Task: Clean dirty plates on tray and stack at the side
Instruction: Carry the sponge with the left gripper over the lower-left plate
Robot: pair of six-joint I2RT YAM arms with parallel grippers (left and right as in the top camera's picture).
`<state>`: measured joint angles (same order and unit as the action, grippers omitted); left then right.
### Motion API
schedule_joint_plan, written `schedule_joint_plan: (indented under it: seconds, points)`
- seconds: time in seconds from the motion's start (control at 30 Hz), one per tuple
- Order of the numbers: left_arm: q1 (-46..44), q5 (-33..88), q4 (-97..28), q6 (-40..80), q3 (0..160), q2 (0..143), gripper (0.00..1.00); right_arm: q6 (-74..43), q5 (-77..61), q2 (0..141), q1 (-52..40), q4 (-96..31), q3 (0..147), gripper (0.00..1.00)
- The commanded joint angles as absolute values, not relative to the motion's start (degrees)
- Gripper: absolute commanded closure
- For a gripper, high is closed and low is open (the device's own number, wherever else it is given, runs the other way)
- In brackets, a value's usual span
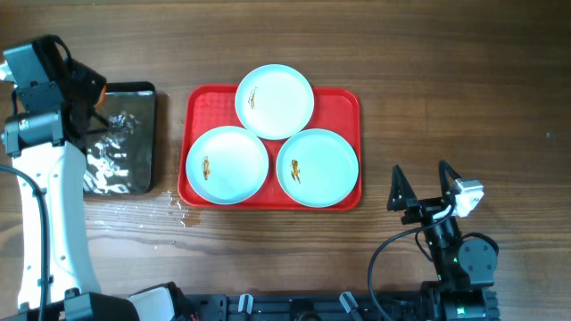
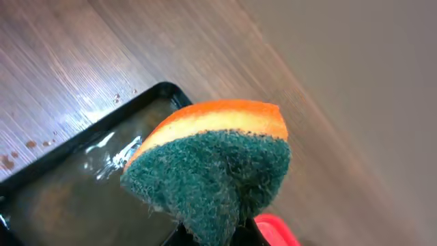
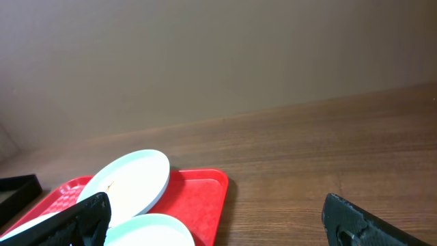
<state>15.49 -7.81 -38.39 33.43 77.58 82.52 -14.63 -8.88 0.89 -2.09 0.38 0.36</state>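
Left claw (image 1: 96,111): it sits in the upper left of the overhead frame, above the black pan (image 1: 147,93). We judge it clamped on the sponge (image 2: 212,171), which has an orange back and a green scouring face.
Right claw (image 1: 420,183): it is well above the table (image 1: 464,80) at the right, jaws spread wide and holding nothing.
Tray (image 1: 344,105): red, in the middle of the overhead frame, with its long axis running left to right.
Plates: all three are on the tray, each with a small brown-orange smear. These are the upper plate (image 1: 275,101), the lower-left plate (image 1: 227,164) and the lower-right plate (image 1: 317,167).
Key relation: the plates lie to the right of the sponge, past the pan's right rim and the tray's left rim. The lower-left plate is the nearest to it. The right claw is nearer the lower-right plate, which lies to its left. The plates are round, so they set no approach axis.
Next move, as we judge it: carry the sponge rightward onto a smear, while the free claw steadies or lifts a plate.
Hidden: the left fingers are almost wholly covered by the sponge in the wrist view. The sponge itself can only partly be made out from overhead.
Cut off: the right wrist view shows all three plates, each in part. The far one looks tilted, as if propped on its neighbours, though we cannot be sure.
Hard to tell: the pan's base shines as if wet, but its depth is unclear.
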Motion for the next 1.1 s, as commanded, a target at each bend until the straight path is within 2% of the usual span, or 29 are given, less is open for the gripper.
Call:
schedule_joint_plan:
  seconds: [0.0,0.1,0.17,0.43,0.53,0.6,0.63,0.67,0.9,0.97,1.07]
  points:
    - [15.66,-7.60,-34.61,22.28,73.36,88.58,0.96,-13.67,-8.36,0.64,-1.80,0.56,0.32,0.00]
    - [15.64,-7.55,-30.72,13.58,67.92,101.30,0.96,-13.67,-8.36,0.64,-1.80,0.56,0.32,0.00]
    - [15.64,-7.60,-30.74,13.02,67.94,104.01,0.96,-13.65,-8.36,0.64,-1.80,0.56,0.32,0.00]
    - [15.59,-6.04,-25.71,12.16,71.26,84.18,0.96,-13.67,-8.36,0.64,-1.80,0.56,0.32,0.00]
    - [15.66,-6.33,-27.22,12.16,67.33,89.84,0.96,-13.65,-8.36,0.64,-1.80,0.56,0.32,0.00]
    - [15.64,-11.64,-28.75,12.12,65.25,95.31,0.96,-13.65,-8.36,0.64,-1.80,0.56,0.32,0.00]
    - [15.64,-18.52,-29.98,12.12,65.30,96.79,0.96,-13.65,-8.36,0.64,-1.80,0.56,0.32,0.00]
    - [15.59,-20.69,-30.44,12.16,66.15,95.00,0.96,-13.67,-8.36,0.64,-1.80,0.56,0.32,0.00]
    - [15.59,-5.43,-19.00,12.19,69.28,73.80,0.96,-13.65,-8.36,0.64,-1.80,0.56,0.32,0.00]
    - [15.84,-6.22,-21.37,12.14,69.10,74.48,0.96,-13.67,-8.36,0.64,-1.80,0.56,0.32,0.00]
    - [17.76,-12.08,-26.72,12.14,65.30,84.95,0.96,-13.69,-8.36,0.64,-1.80,0.56,0.32,0.00]
